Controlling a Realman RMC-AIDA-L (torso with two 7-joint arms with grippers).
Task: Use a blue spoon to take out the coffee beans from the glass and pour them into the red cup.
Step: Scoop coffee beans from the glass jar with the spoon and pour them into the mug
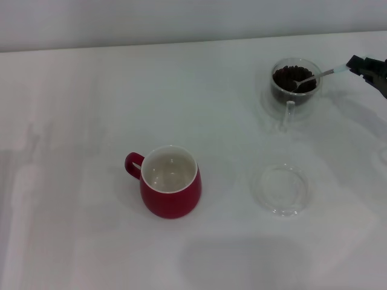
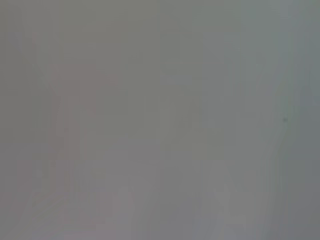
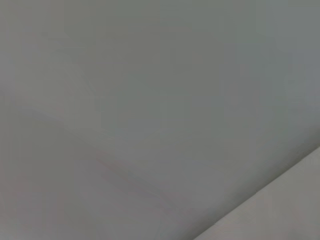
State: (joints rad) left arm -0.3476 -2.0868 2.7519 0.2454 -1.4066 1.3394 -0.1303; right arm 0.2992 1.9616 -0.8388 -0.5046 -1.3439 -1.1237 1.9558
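your small teaspoon with its shiny silver bowl and pale light-blue handle (image 1: 315,76) sits at the far right of the white tabletop (image 1: 78,121), its metal bowl dipped into the heap of small dark brown, oval coffee beans (image 1: 290,80) and its handle slanting up and outward over the rim towards the right edge of the head view. the black right gripper (image 1: 366,65) meets the tip of that handle right at the frame's edge; it looks closed on the handle end, though most of the claw is cut off, so you cannot see how wide its fingers stand.

the beans fill the clear double-walled glass cup (image 1: 295,84) close to its rim, and its clear handle points towards you. nearer you and just apart from that glass lies a flat, round clear glass saucer (image 1: 282,189) with nothing on it.

well to the left of the saucer stands the rounded, glossy dark red ceramic mug (image 1: 170,189), upright, its small red loop handle turned to the left. its white inside shows no beans.

the tabletop is smooth and pale, with faint soft shadows across it. your left arm does not show in the head view, and both wrist views give only a plain grey blur in which you can make out nothing.
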